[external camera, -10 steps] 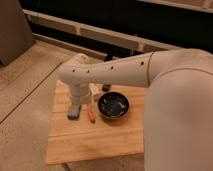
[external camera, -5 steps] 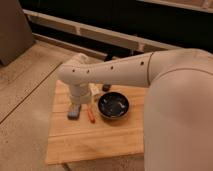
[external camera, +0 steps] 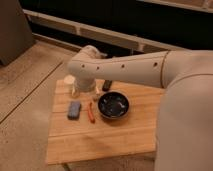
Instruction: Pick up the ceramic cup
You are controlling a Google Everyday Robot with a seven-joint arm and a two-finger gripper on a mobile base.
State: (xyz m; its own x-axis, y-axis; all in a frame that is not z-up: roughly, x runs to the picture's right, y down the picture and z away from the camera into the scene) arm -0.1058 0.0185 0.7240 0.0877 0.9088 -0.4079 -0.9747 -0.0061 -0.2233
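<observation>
1. Cream-beige ceramic cup (external camera: 69, 80): small, short, with a round rim. It stands upright near the far left corner of the worktop (external camera: 100, 141).
2. The gripper (external camera: 84, 90) is at the down-turned end of the arm, just right of the ceramic cup and high over the far left part of the worktop. The arm's bulk hides most of it, but it is part open. I cannot tell if it touches the cup.
3. The pale small shape just in front of the ceramic cup, toward the near edge, is a finger of the gripper.
4. White robot arm (external camera: 130, 70) comes in from the right side, crosses above the far edge of the worktop, and bends down at the cup's corner.
5. Blue-grey block (external camera: 74, 110) lies flat near the left edge, nearer the front than the cup.
6. Orange-red slim item (external camera: 91, 113) lies just right of the block, running far-to-near.
7. Black bowl (external camera: 113, 105): wide, glossy, about mid-worktop, right of the orange-red item and much bigger than the cup.
8. Small dark object (external camera: 106, 85) sits by the far edge, behind the bowl and partly under the arm.
9. The worktop is light wood planks. The speckled floor (external camera: 25, 90) lies to its left.
</observation>
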